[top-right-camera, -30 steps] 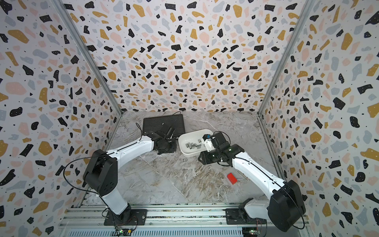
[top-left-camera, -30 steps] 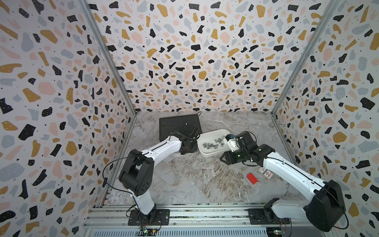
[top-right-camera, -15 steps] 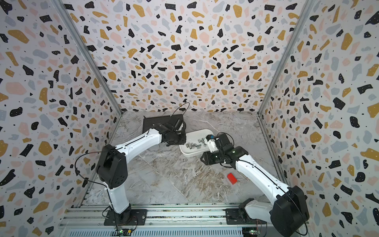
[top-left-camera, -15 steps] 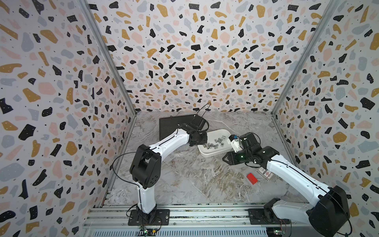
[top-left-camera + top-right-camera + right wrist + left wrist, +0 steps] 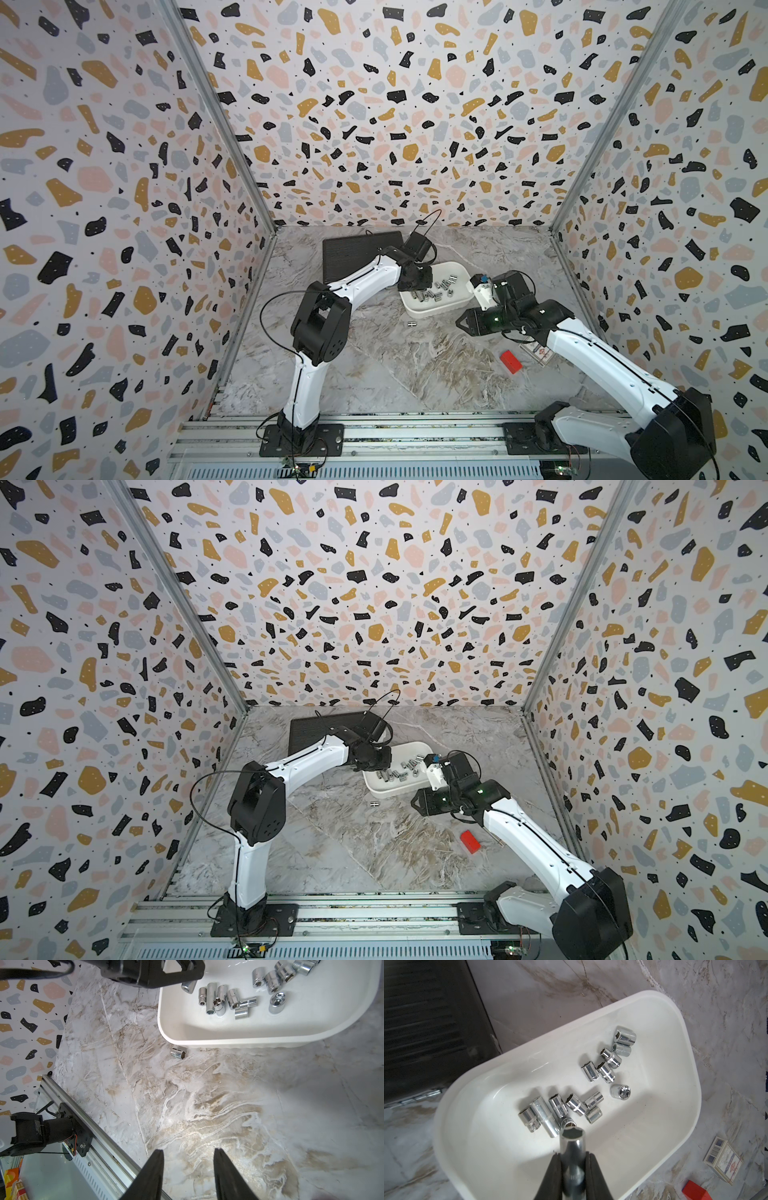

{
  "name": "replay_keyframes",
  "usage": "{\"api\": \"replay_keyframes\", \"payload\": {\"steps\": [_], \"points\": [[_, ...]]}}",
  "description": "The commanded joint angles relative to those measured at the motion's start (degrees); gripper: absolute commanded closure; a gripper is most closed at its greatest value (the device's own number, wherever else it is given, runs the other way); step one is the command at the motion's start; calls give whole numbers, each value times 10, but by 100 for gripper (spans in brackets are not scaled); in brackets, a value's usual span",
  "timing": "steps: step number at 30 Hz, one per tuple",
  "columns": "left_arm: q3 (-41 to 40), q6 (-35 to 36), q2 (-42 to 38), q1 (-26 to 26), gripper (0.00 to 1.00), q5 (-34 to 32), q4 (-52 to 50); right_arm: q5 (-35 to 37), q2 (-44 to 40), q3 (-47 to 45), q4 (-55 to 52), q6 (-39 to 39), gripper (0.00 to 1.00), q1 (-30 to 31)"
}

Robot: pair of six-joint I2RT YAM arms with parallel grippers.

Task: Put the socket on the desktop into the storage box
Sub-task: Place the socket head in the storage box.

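The white storage box (image 5: pixel 432 311) (image 5: pixel 395 791) (image 5: pixel 654 994) (image 5: pixel 249 1041) sits at mid-desktop with several chrome sockets inside. My left gripper (image 5: pixel 415 282) (image 5: pixel 374 762) (image 5: pixel 573 1154) hangs over the box's left end, shut on a long chrome socket (image 5: pixel 572 1142) that points down into the box. One small socket (image 5: pixel 411 324) (image 5: pixel 375 803) (image 5: pixel 178 1053) lies on the marble desktop (image 5: pixel 395 374) just in front of the box. My right gripper (image 5: pixel 461 322) (image 5: pixel 415 802) (image 5: pixel 188 1150) is open and empty, low over the desktop to the right of that socket.
A black ribbed case (image 5: pixel 357 253) (image 5: pixel 425 1032) lies behind the box on the left. A red block (image 5: pixel 510 361) (image 5: pixel 693 1190) and a small matchbox (image 5: pixel 538 352) (image 5: pixel 722 1163) lie near my right arm. The aluminium rail (image 5: pixel 374 432) runs along the front edge.
My left gripper has moved right, from beside the box's left end to over its inside. The right arm has shifted slightly to the right.
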Motion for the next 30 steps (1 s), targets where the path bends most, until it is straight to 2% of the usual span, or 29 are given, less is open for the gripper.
{"api": "replay_keyframes", "payload": {"steps": [1,11,14,17,19,25,30], "points": [[33,2,22,-4,100,-2,-5,4,-18,-3,-16,-2,56,-4],[91,6,91,-6,100,2,-13,6,-24,-9,-22,-2,56,-7],[107,6,108,-9,97,4,-16,5,-24,-11,-22,-2,56,-7],[115,8,117,-10,91,5,-17,6,-23,-12,-22,0,56,-8],[116,7,117,-11,80,6,-16,6,-23,-13,-22,-1,56,-8],[108,14,101,-11,62,4,-12,6,-17,-12,-20,2,56,-8],[93,20,77,-12,60,9,-9,8,-19,-11,-21,2,56,-8]]}}
